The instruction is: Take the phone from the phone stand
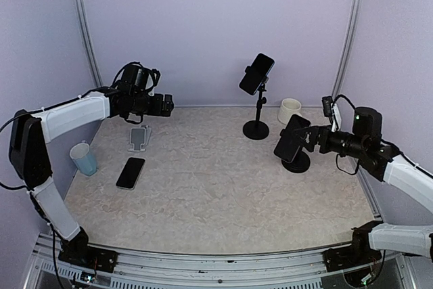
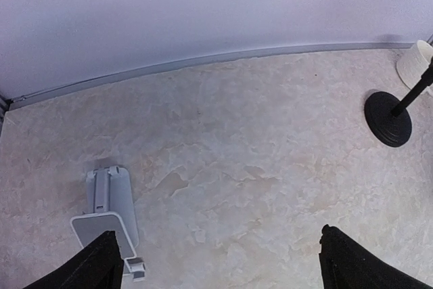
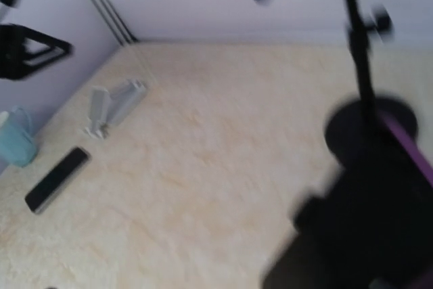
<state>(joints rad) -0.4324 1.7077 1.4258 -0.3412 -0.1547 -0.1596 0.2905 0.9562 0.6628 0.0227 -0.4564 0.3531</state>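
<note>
The desk carries the phone on a short stand at its right side; the phone is tilted, its long axis running from upper right to lower left in the top view. The right arm is much the nearer; the right claw is just beside the phone's right edge, with the phone toward the desk's middle. The blurred wrist view does not show whether the claw has closed on it. The left claw hangs well apart, fingers spread wide, holding nothing.

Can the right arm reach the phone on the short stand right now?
Probably yes: the right arm's fingers are right beside that phone, and nothing looks to stand between them.
</note>
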